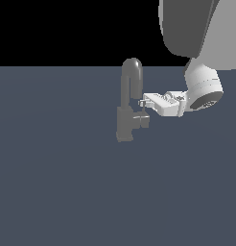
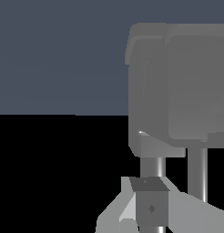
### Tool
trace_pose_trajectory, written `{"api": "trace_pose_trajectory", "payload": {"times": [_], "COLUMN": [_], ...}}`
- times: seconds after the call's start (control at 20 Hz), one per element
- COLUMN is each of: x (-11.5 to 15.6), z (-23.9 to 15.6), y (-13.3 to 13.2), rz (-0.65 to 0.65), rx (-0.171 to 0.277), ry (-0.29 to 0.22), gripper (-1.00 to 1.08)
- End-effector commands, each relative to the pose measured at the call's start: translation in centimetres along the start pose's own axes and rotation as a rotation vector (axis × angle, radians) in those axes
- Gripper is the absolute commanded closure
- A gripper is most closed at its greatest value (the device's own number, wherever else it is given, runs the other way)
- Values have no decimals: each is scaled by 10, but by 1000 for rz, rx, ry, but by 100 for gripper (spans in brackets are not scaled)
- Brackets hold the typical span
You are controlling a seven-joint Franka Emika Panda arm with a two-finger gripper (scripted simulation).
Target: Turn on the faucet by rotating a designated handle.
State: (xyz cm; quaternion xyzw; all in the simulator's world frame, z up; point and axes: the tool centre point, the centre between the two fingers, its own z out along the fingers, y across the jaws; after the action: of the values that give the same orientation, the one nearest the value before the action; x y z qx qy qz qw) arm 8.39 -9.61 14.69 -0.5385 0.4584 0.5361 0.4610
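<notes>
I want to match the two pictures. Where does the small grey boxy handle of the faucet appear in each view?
Exterior view: the small grey boxy handle juts from the matte grey metal faucet toward the exterior view's right, just below the tip of the white claw.
Wrist view: the handle is the small dark grey box between the white fingers at the bottom; the faucet body fills the upper right close up.
Shared landmark: the faucet's arched spout, whose tubes show in both views.
</notes>
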Motion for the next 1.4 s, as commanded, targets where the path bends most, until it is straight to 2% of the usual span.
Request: {"api": "trace_pose_trajectory", "payload": {"times": [0.0,0.95,1.05,1.35], "x": [-1,-9,-12,-3], "z": [0,0,0,0], "y": [4,38,32,48], "rz": [0,0,-11,-8], "rx": [0,0,3,2], "ry": [0,0,5,3], "gripper": [108,108,108,108]}}
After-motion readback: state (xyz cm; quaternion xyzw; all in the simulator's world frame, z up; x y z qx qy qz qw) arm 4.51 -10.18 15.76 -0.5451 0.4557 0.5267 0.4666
